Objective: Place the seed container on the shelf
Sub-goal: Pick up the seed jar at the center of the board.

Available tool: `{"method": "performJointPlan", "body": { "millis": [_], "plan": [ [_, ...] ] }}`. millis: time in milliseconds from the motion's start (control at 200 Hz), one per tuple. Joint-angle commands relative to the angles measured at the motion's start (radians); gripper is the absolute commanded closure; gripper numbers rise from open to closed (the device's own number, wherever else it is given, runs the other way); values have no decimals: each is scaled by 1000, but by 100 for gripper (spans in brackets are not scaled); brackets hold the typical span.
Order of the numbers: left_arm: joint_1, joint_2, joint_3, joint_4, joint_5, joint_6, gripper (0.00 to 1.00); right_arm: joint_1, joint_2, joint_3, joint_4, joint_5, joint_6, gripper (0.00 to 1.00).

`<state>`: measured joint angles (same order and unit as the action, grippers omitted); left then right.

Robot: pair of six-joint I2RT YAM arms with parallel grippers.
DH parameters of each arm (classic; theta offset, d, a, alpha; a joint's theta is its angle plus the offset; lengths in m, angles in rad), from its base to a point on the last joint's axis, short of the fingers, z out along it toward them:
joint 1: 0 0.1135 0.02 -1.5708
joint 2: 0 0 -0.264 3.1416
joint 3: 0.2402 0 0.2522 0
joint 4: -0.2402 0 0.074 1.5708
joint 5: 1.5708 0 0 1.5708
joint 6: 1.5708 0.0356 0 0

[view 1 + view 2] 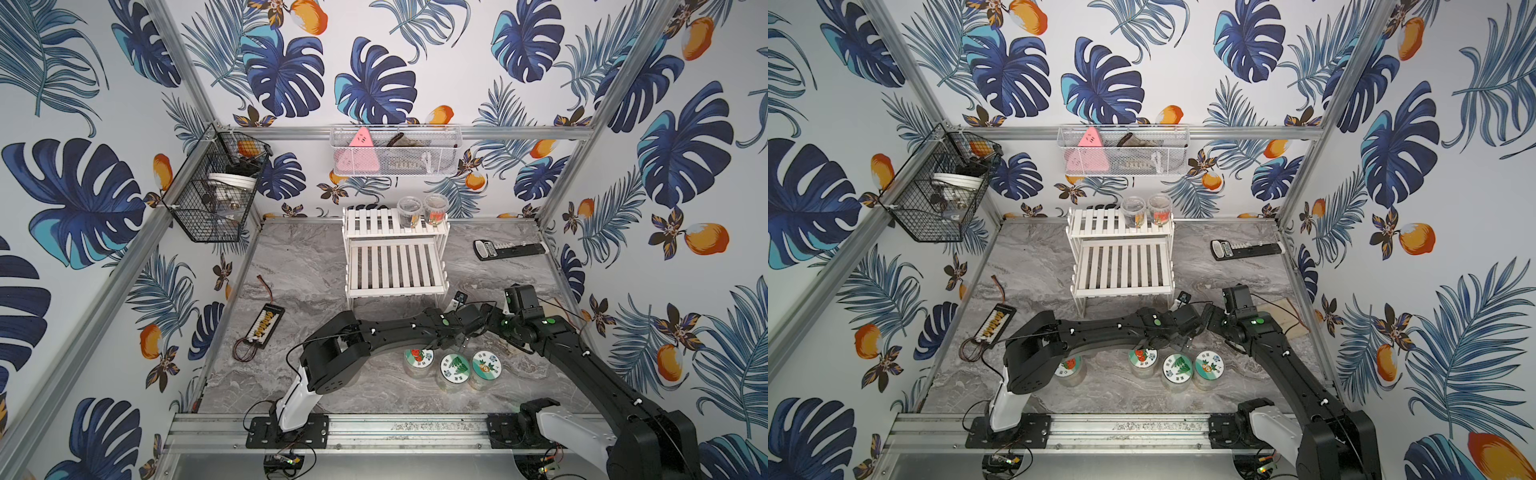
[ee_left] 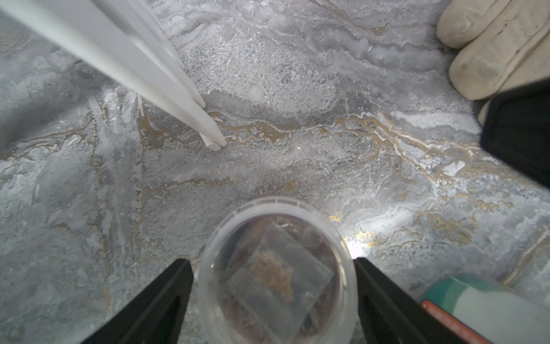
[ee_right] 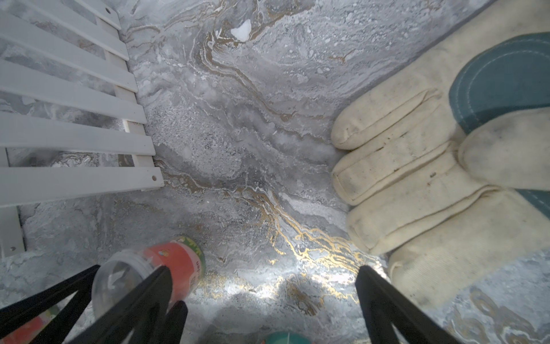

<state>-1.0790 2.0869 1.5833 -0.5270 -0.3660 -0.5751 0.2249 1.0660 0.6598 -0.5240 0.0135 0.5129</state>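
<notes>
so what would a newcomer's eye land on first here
The loud tropical leaf wallpaper on every wall comes first. Next, the black left arm and right arm meet low over the front of the marble table, right by a row of bright-lidded seed containers. At the back centre stands the white shelf, with two clear jars on its top tier.

A black wire basket [image 1: 212, 187] hangs in the corner, and a white mesh basket [image 1: 395, 151] with a pink triangle [image 1: 358, 156] hangs on the back rail. A black keypad strip [image 1: 509, 249] and a cream fabric glove [image 3: 416, 166] lie on the grey marbled tabletop [image 1: 299, 266].
</notes>
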Motion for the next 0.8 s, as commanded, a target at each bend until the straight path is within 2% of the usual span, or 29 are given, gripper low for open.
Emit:
{"method": "performJointPlan", "body": {
  "millis": [0, 335, 791],
  "plan": [
    [3, 9, 11, -5, 13, -2, 13, -1, 5, -2, 2, -16, 13, 0],
    [2, -35, -22, 20, 13, 14, 22, -2, 3, 12, -8, -15, 6, 0],
    [1, -215, -58, -67, 85, 63, 23, -2, -43, 76, -74, -47, -8, 0]
  ]
}}
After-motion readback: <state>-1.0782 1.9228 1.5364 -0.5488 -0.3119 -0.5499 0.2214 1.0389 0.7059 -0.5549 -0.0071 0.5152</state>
